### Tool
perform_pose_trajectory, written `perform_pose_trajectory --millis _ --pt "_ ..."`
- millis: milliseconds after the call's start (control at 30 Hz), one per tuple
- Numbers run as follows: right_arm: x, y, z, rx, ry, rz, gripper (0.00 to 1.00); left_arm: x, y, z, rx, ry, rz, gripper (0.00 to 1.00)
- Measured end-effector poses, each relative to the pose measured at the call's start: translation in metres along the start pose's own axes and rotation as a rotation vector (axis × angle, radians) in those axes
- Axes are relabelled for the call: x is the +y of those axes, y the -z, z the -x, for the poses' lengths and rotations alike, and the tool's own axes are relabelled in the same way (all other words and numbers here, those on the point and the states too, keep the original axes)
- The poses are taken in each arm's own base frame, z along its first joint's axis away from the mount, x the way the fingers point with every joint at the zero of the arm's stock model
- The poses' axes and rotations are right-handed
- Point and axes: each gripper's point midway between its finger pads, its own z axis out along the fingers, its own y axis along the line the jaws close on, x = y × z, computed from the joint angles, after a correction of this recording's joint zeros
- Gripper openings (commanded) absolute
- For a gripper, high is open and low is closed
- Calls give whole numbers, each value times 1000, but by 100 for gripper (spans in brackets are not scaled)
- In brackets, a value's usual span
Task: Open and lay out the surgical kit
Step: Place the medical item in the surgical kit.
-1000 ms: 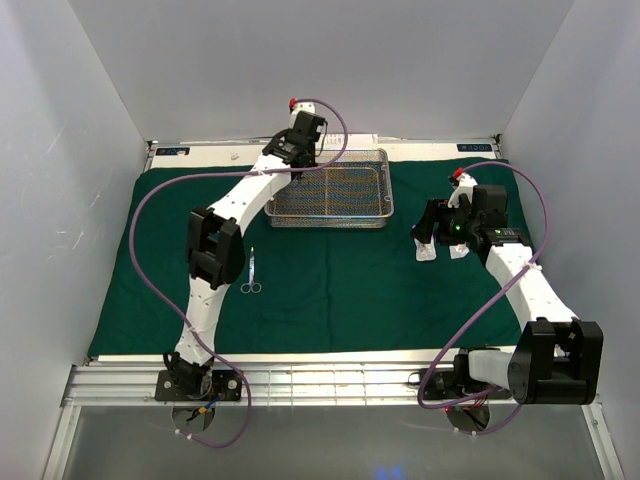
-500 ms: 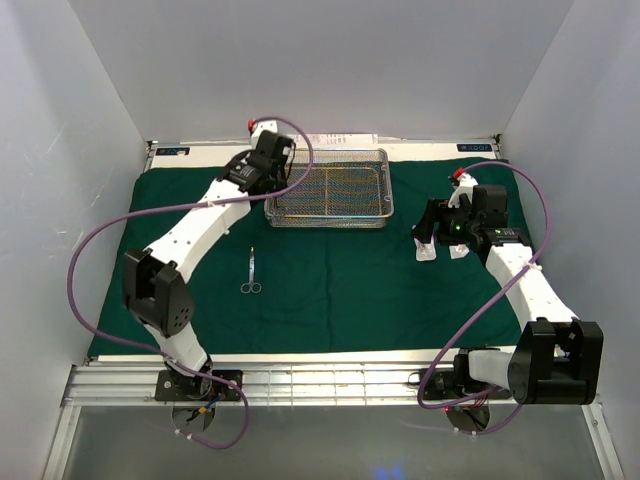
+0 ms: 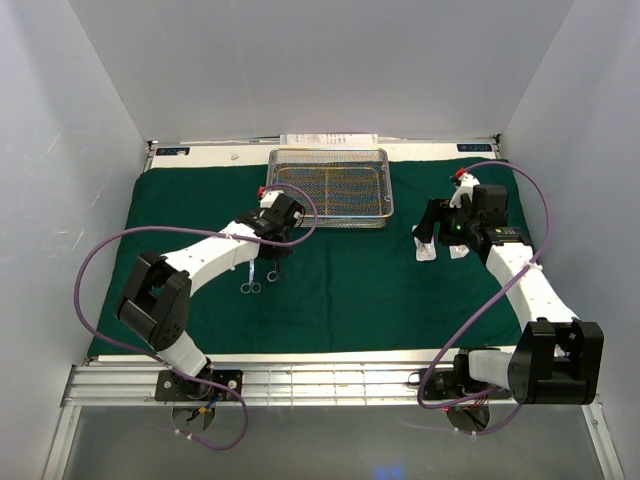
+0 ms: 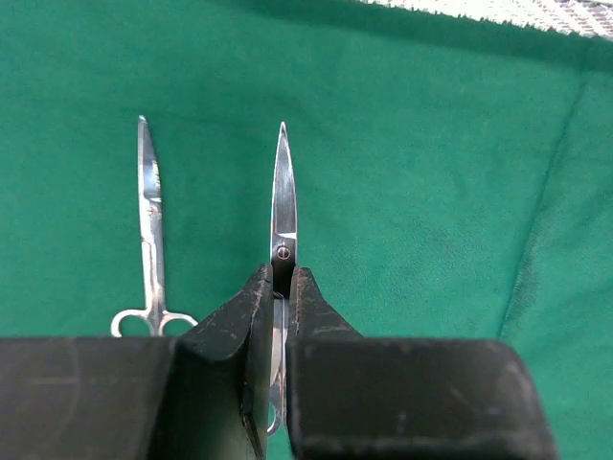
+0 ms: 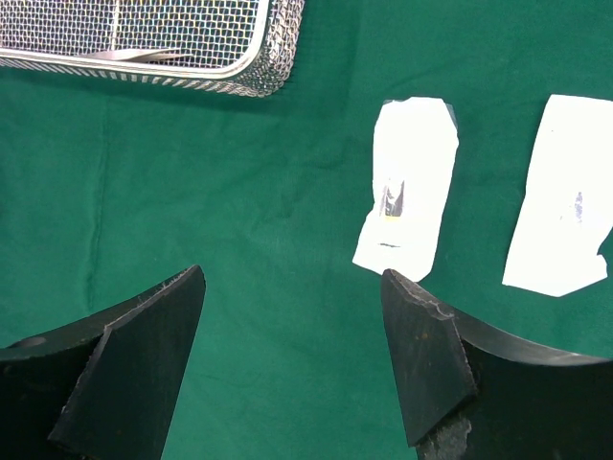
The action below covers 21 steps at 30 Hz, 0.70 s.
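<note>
The dark green cloth [image 3: 340, 290] of the surgical kit lies spread flat over the table. The wire-mesh tray [image 3: 330, 187] stands at its far middle. My left gripper [image 4: 281, 278] is shut on a pair of scissors [image 4: 283, 211], blades pointing forward, low over the cloth. A second pair of scissors [image 4: 150, 220] lies flat just to its left, parallel. My right gripper [image 5: 292, 278] is open over bare cloth, holding nothing. Two white packets [image 5: 407, 192] [image 5: 565, 192] lie side by side just beyond its right finger.
A thin metal tool [image 5: 144, 56] lies inside the tray, whose near corner [image 5: 251, 69] shows in the right wrist view. White walls enclose the table on three sides. A white sheet [image 3: 330, 138] lies behind the tray.
The left arm has swung from the tray's far left corner down to the cloth beside the lying scissors, carrying the other scissors. The right jaws have opened a little wider.
</note>
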Motion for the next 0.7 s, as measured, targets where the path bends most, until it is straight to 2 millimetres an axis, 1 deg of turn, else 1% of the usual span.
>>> perform_pose_trajectory --millis 133,300,567,700 --pt "0 0 -1 3 -1 0 80 -4 -9 -10 -15 -2 -15 0" --pt "1 0 -1 3 -3 4 80 -10 -15 -13 -48 3 -35 0" --pt "2 -2 -3 12 -12 14 80 -13 -26 -16 -62 3 -28 0" --pt "2 -2 -3 15 -14 17 80 -9 -30 -22 -52 2 -16 0"
